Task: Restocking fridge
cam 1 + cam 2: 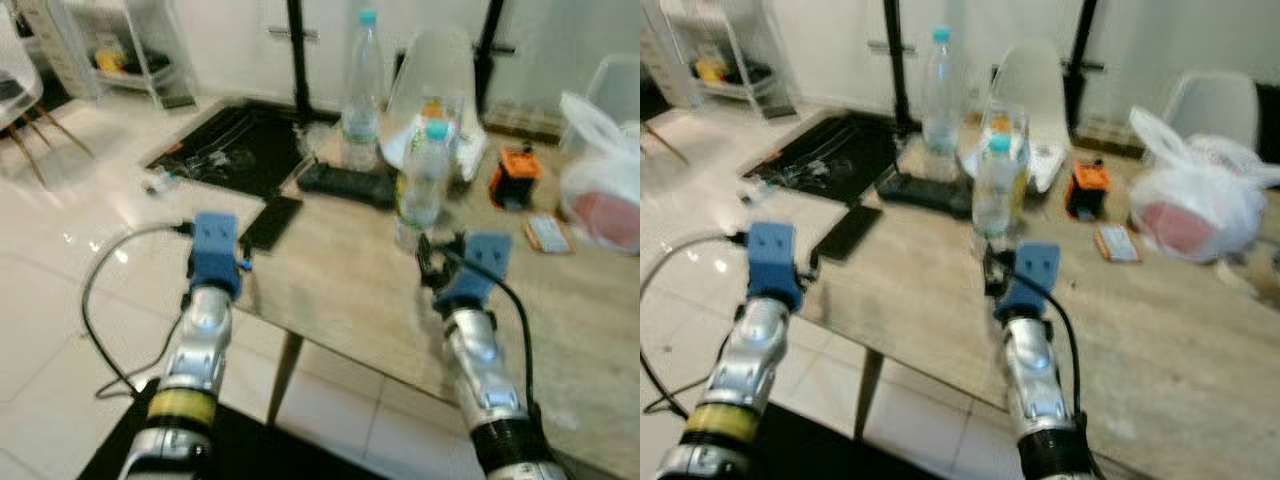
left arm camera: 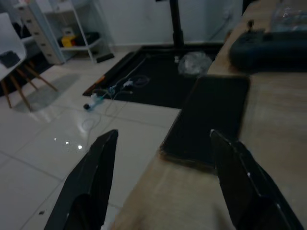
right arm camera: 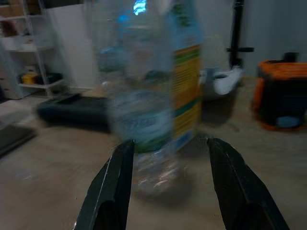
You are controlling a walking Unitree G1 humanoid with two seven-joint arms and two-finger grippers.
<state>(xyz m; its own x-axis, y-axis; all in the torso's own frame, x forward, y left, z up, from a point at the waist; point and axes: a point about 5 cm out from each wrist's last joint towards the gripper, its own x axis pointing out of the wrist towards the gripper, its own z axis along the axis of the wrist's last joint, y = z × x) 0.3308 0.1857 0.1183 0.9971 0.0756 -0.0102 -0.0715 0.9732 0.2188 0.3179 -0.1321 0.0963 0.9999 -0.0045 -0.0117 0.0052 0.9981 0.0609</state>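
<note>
One clear water bottle [image 1: 424, 185], teal cap; upright | right claw [image 3: 168, 179] open, near

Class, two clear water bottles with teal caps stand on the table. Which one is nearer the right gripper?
The shorter bottle, straight ahead of the open right gripper; the taller bottle stands farther back by the black controller.

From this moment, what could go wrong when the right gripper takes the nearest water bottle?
The right gripper is open just short of the near water bottle. That bottle is tall and narrow, so a push from one finger might tip it. A yellow-labelled container stands close behind it and could get knocked. The black phone lies at the table edge near the open left gripper, which might nudge it off.
</note>
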